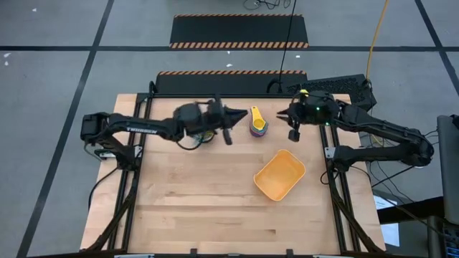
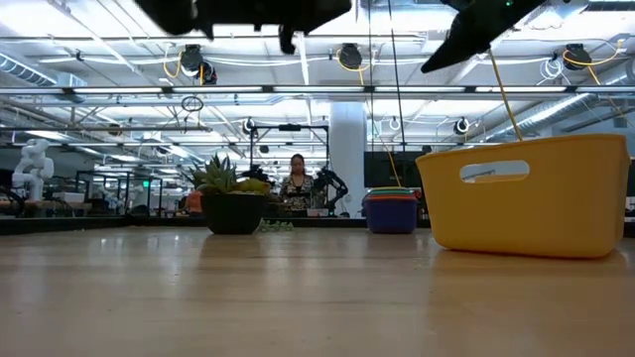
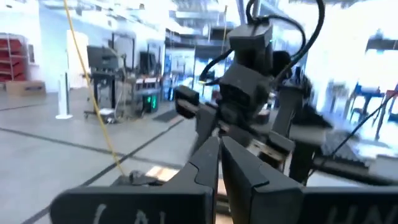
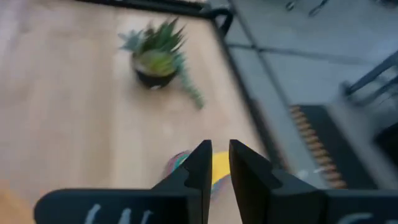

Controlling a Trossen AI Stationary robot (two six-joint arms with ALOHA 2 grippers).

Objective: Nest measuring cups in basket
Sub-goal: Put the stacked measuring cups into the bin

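Observation:
The measuring cups (image 1: 258,125) stand nested in one stack on the table near its far edge, the yellow cup on top with its handle toward the far edge. The stack also shows in the low view (image 2: 392,211). The orange-yellow basket (image 1: 280,174) stands on the table nearer and to the right, with nothing in it; it also shows in the low view (image 2: 526,193). My left gripper (image 1: 229,123) is shut and empty, high above the table just left of the stack. My right gripper (image 1: 294,127) is slightly open and empty, raised just right of the stack, which shows below its fingertips (image 4: 217,168).
A small spiky potted plant (image 1: 204,136) stands under my left arm, left of the stack; it also shows in the low view (image 2: 230,193). Bare wood lies on the near half of the table and its left side. A person stands far off in the room behind the table (image 2: 296,183).

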